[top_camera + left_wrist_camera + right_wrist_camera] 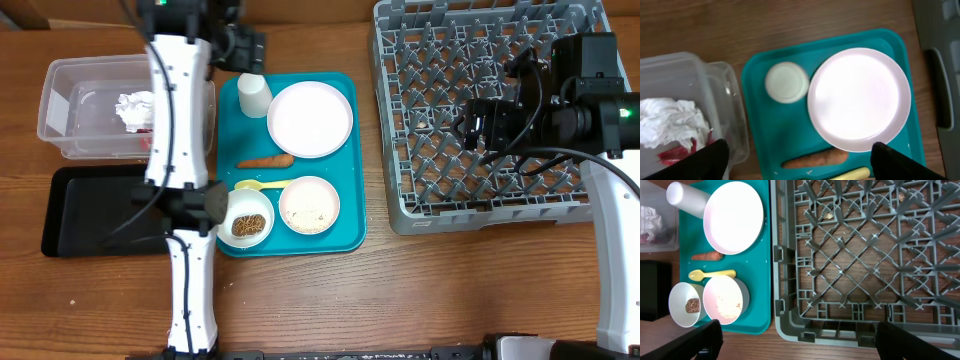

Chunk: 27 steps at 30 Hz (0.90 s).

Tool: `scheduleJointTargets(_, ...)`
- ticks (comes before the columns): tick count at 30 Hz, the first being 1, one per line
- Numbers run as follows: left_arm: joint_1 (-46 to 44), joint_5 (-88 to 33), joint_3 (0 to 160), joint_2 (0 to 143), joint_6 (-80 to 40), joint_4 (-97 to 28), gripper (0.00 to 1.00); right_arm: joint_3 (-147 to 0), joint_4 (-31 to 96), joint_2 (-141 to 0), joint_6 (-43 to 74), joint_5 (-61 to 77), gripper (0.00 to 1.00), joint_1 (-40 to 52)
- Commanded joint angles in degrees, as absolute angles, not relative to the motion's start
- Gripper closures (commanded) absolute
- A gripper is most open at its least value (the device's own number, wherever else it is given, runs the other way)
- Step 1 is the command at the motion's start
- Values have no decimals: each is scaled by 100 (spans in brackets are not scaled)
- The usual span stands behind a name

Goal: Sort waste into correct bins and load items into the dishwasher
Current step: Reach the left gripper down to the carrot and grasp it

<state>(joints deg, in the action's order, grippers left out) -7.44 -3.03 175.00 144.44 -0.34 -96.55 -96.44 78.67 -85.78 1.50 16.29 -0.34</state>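
My left gripper (800,154) hangs open and empty, high over the teal tray's left side, one finger above the clear tub's (70,110) right wall. Crumpled paper (672,122) and a red-and-white wrapper (675,152) lie in that tub. On the tray are the cup (254,95), plate (310,118), carrot (265,161), yellow spoon (262,184), a bowl of brown bits (246,222) and a bowl with rice (309,204). The right gripper (797,335) is open and empty above the grey dish rack (490,190), which holds no dishes.
A black tray (90,215) lies in front of the tub, partly under my left arm (180,110). The teal tray (350,170) sits between the bins and the rack. Bare wood runs along the table's near edge.
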Motion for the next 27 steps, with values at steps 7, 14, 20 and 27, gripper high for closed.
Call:
scheduleJointTargets(7,-908,-480,17554,14888,635,-9480,4,-9784,7843,-8527,172,1664,0,-5)
scheduleJointTargets(14,-1114,-843,17554,14999,899,-9682,8,-9784,7832,-8527,172,1667,0,-5)
scheduleJointTargets(20,-1542,-838,17554,15026,919,-9679,8,-9784,7795,-8527,172,1664,0,-5)
scheduleJointTargets(27,-1992,-655,17517,15310,923,-9677,9,-9782,7789,-8532,172,1664,0,-5)
